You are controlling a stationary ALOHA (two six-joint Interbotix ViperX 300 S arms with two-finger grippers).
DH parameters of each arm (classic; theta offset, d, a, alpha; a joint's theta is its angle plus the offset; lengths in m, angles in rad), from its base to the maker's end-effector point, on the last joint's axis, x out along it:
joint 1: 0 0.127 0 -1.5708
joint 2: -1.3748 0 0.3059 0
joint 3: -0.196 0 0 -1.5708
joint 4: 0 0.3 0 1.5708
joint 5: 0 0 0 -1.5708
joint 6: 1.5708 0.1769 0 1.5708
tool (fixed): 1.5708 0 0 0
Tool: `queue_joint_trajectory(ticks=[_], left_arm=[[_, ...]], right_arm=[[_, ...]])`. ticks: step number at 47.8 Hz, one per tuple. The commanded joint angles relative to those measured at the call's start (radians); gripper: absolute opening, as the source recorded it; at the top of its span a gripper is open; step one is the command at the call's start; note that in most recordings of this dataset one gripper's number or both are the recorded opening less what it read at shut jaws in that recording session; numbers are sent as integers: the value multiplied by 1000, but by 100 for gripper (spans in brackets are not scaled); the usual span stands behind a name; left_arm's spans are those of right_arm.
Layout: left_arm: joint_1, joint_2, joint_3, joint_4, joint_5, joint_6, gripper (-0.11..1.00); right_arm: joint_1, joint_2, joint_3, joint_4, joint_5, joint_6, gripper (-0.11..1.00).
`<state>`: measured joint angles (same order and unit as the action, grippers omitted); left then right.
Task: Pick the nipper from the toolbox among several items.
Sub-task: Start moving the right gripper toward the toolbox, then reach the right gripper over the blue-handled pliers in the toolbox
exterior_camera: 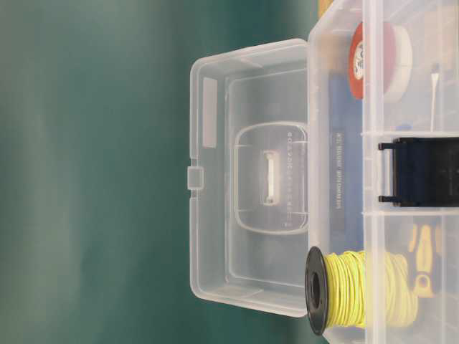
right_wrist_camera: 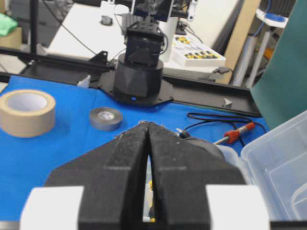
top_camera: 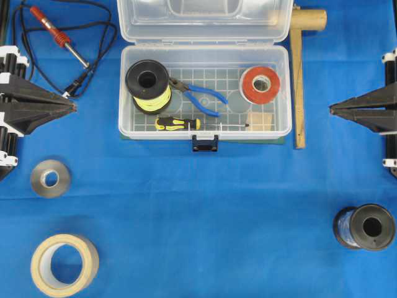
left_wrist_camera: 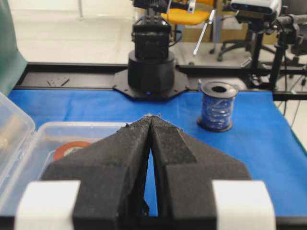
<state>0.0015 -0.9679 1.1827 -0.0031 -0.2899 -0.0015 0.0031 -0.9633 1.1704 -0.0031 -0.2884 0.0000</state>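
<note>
Blue cloth (top_camera: 205, 205) across the whole table. Clear toolbox (top_camera: 127, 93) at the far middle, lid (top_camera: 205, 18) thrown back, dark latch (top_camera: 205, 144) at the front.

Left gripper (top_camera: 73, 107) at the left edge, tips pressed together, nothing between them. Right gripper (top_camera: 332, 110) at the right edge, likewise closed and empty. Both well apart from the box.

Inside the box: yellow wire spool (top_camera: 147, 85) at left, red tape roll (top_camera: 260, 85) at right, nipper (top_camera: 201, 96) lying flat between them, dark jaws just beside the spool, blue handles toward the tape. Black-and-yellow screwdriver (top_camera: 180, 123) along the front wall, just beside the nipper.

Outside: tan tape roll (top_camera: 64, 265), grey tape roll (top_camera: 50, 178), blue wire spool (top_camera: 364, 227), red soldering iron (top_camera: 59, 36).
</note>
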Motion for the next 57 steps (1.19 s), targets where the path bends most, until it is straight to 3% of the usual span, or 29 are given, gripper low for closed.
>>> queue_joint_trajectory(ticks=[1, 13, 31, 33, 45, 47, 53, 57], left_arm=[[-2, 5, -11, -26, 2, 14, 0], [-2, 8, -11, -28, 8, 15, 0], [-2, 29, -8, -31, 6, 9, 0], [-2, 32, -8, -31, 3, 9, 0], [-2, 35, -6, -31, 0, 11, 0], [-2, 35, -6, -31, 3, 11, 0], [0, 46, -5, -31, 8, 11, 0], [0, 52, -5, -31, 8, 11, 0]], right_arm=[[-6, 12, -18, 5, 9, 14, 0], [-29, 83, -117, 9, 198, 52, 0], [-212, 433, -413, 8, 449, 55, 1], [-219, 476, -448, 6, 485, 54, 6], [-255, 750, -672, -12, 716, 49, 75], [-256, 792, -709, -15, 755, 48, 76], [-268, 911, -802, -20, 833, 48, 64], [-279, 992, -847, -20, 864, 46, 64]])
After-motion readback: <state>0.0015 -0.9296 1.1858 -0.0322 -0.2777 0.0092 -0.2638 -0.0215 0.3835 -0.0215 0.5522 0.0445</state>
